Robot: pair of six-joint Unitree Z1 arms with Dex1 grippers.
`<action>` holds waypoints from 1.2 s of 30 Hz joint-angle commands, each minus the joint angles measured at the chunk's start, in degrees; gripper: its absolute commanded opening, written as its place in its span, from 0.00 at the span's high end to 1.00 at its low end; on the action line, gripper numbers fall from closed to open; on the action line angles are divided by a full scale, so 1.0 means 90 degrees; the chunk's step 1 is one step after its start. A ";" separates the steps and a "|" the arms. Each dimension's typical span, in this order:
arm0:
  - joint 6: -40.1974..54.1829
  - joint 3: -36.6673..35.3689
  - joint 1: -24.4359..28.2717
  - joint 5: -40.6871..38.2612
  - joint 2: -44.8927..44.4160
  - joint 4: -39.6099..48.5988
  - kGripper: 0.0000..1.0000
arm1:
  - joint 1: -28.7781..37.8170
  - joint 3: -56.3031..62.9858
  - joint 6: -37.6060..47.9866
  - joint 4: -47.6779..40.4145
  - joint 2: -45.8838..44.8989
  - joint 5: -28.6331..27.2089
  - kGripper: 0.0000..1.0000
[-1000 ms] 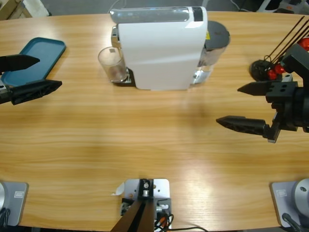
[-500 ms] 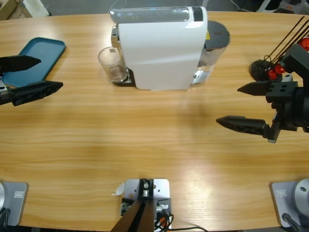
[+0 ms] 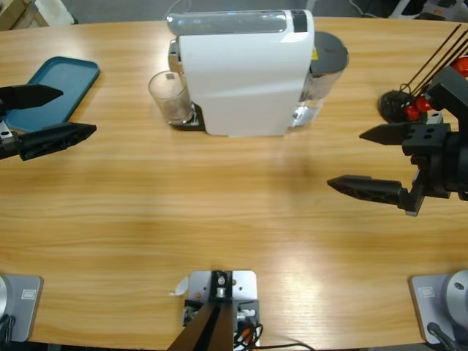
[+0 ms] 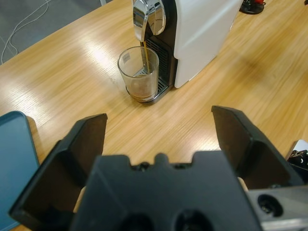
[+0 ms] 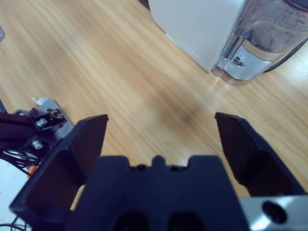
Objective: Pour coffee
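Observation:
A white coffee machine stands at the back middle of the table, also in the left wrist view as the coffee machine. A clear glass sits on its drip tray under the chrome spout. A thin brown stream of coffee runs from the spout into the glass, where a shallow dark layer lies at the bottom. My left gripper is open at the left edge, well short of the glass. My right gripper is open at the right, holding nothing.
A teal tray lies at the far left by the left gripper, its corner also in the left wrist view as the tray. The machine's water tank faces the right gripper. A black stand with red capsules sits at the far right.
The left gripper's lower jaw has crept very slightly to the right. Nothing else has moved.

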 commanded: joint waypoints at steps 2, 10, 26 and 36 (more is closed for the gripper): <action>0.0044 0.0223 -0.0054 0.0092 0.0173 -0.0055 0.06 | 0.0057 0.0202 0.0051 -0.0061 0.0150 0.0014 0.00; 0.0044 0.0213 -0.0054 0.0092 0.0208 -0.0055 0.06 | 0.0057 0.0200 0.0057 -0.0070 0.0166 0.0014 0.00; 0.0044 0.0209 -0.0054 0.0092 0.0251 -0.0055 0.06 | 0.0057 0.0200 0.0060 -0.0074 0.0193 0.0014 0.00; 0.0044 0.0203 -0.0060 0.0092 0.0261 -0.0055 0.06 | 0.0057 0.0198 0.0060 -0.0080 0.0213 0.0014 0.00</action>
